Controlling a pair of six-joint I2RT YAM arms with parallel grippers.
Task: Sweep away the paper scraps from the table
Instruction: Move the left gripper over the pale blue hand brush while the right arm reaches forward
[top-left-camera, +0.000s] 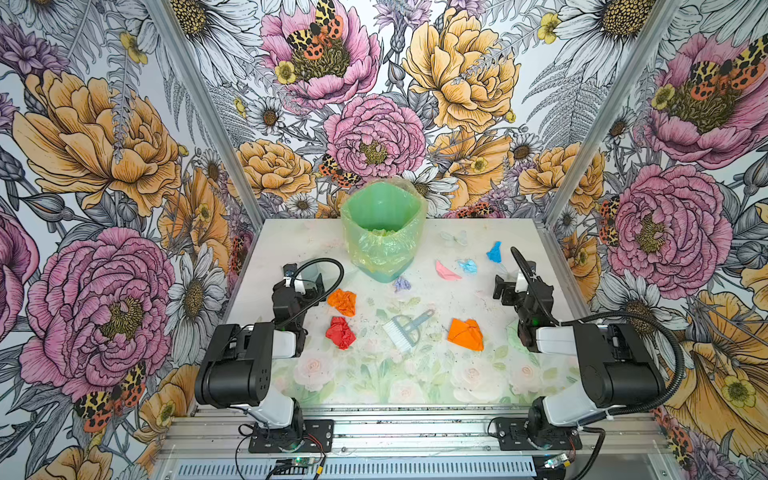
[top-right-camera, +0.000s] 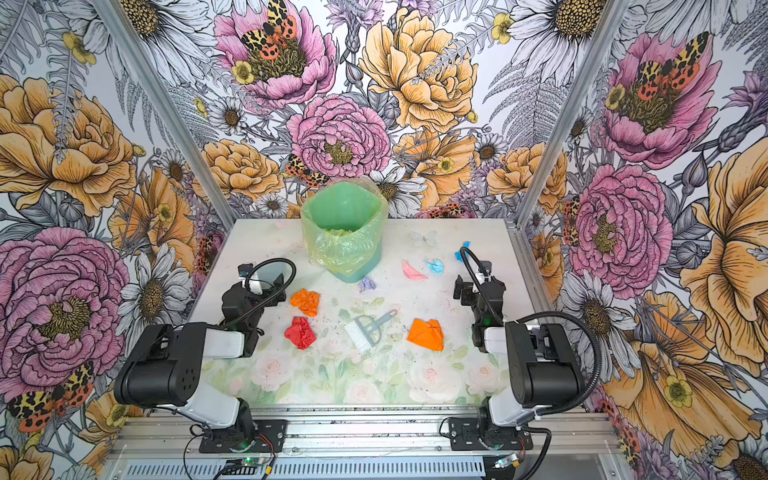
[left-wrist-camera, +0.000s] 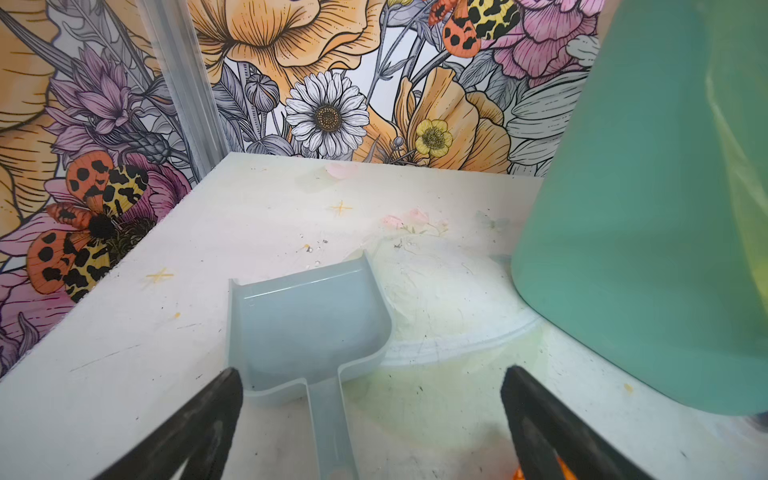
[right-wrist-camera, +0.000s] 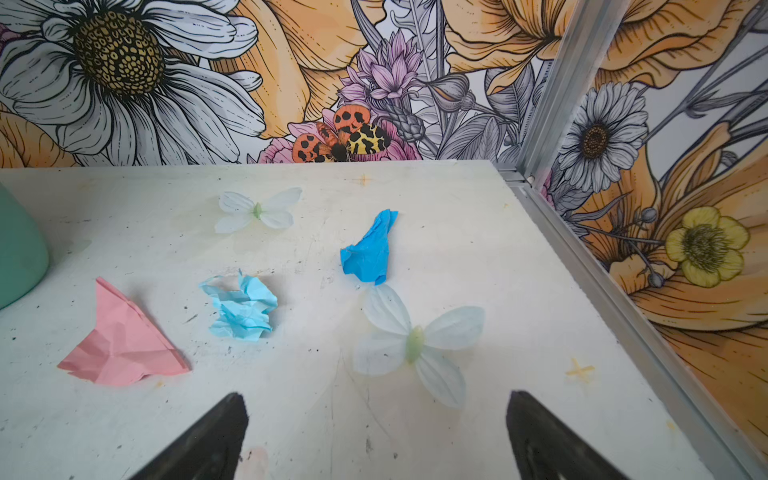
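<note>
Left gripper (left-wrist-camera: 370, 376): wide, empty; dustpan (left-wrist-camera: 307, 328) ahead, handle end cut off. Right gripper (right-wrist-camera: 374, 401): wide, empty. Blue paper scrap (top-right-camera: 460, 254): partly behind cable (top-right-camera: 473, 261) in a top view.

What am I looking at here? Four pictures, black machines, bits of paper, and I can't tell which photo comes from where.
Those are two robot arms, the left arm and the right arm, mounted at the near edge of a table. Two pictures look down from overhead; two come from cameras on the arms' wrists. On the table lie crumpled paper scraps, a brush, a dustpan and a green bin. Both arms' jaws are open and hold nothing; in the left wrist picture the dustpan's handle shows between them.
</note>
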